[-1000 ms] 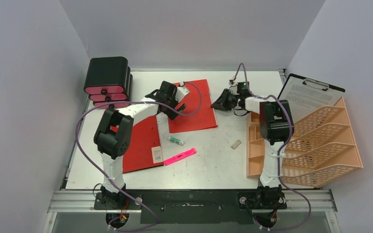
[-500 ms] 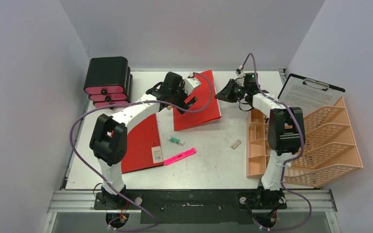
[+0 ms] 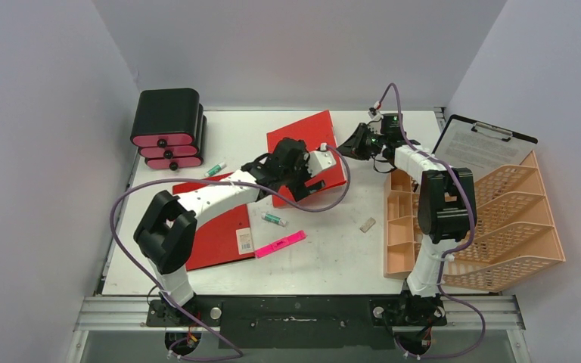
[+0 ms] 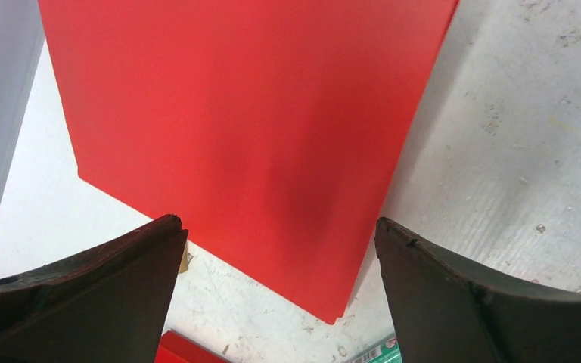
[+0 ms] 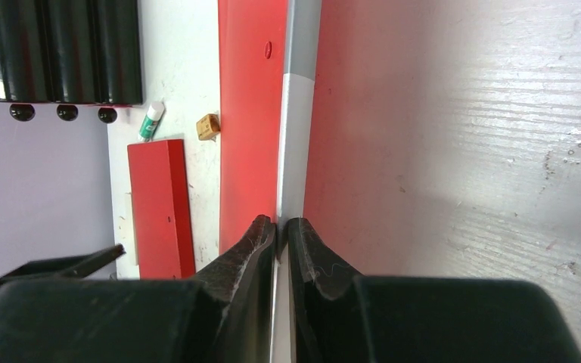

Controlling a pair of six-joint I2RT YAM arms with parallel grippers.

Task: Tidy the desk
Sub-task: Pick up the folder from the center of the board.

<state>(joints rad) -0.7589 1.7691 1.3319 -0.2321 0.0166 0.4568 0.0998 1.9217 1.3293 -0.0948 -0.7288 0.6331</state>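
The left tool (image 3: pixel 312 180) had let go and drawn back, jaws wide. The right tool (image 3: pixel 346 148) now pinched the red folder (image 3: pixel 302 140), tilted up near the far edge of the surface (image 3: pixel 333 253). The handover looked complete.

My gripper (image 5: pixel 281 224): fingers pinched on red folder (image 5: pixel 251 113) edge. Beyond: black drawer box (image 5: pixel 60 49), green-and-white tube (image 5: pixel 150 121), tan block (image 5: pixel 208 126), second red folder (image 5: pixel 160 208), on scuffed white desk (image 5: pixel 499 113).

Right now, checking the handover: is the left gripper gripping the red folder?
No, the left gripper is open, fingers wide apart, the red folder beyond them.
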